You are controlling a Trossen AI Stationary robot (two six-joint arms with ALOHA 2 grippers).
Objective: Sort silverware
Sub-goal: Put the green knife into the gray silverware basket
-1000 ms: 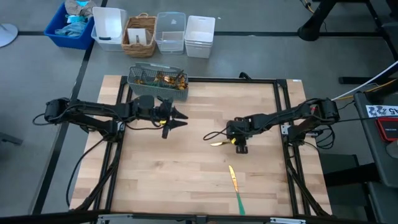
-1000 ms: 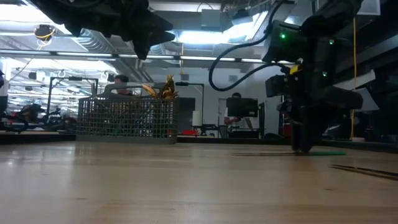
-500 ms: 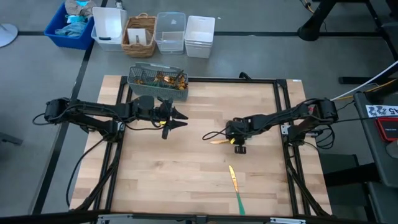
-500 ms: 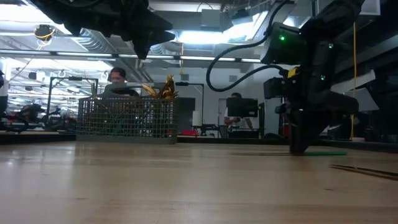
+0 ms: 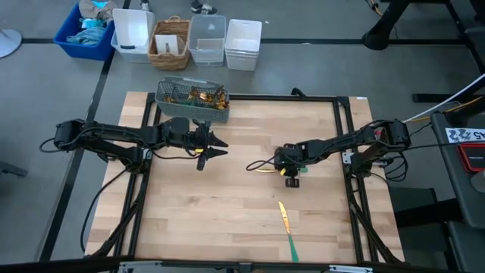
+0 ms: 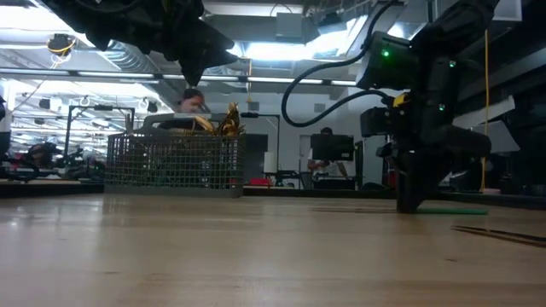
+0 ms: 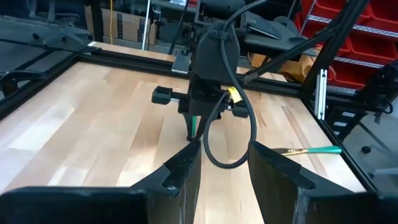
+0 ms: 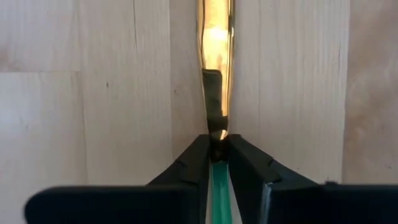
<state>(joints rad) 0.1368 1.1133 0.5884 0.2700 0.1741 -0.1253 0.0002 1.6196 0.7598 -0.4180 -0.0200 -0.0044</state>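
Right gripper [image 5: 289, 171] is down on the table [image 5: 227, 220] right of centre, fingers [image 8: 193, 163] pinched on a knife [image 8: 216, 74] where the teal handle meets the gold blade. In the right wrist view the piece sits dead centre between the pads, blade flat on the wood and pointing straight ahead. Grip looks good but low on the neck, so the blade end may droop or swing on lift.

To do this step well: confirm the pinch is firm before rising, lift straight up with no drag so the blade doesn't catch, keep the wrist level in transit. The thin, slick handle is a likely slip point; move slowly.

Second knife [image 5: 286, 229] lies loose near the front edge, right of centre, well apart from the held one. Wire caddy [image 5: 192, 101] with more gold silverware stands at the far left edge of the table.

Left gripper [image 5: 216, 144] hovers left of centre, above the table, jaws part open and empty, aimed at the right arm; keep it clear of the carry path.

Bins [image 5: 189, 39] sit beyond the table's far edge. Drop spot can't be told.
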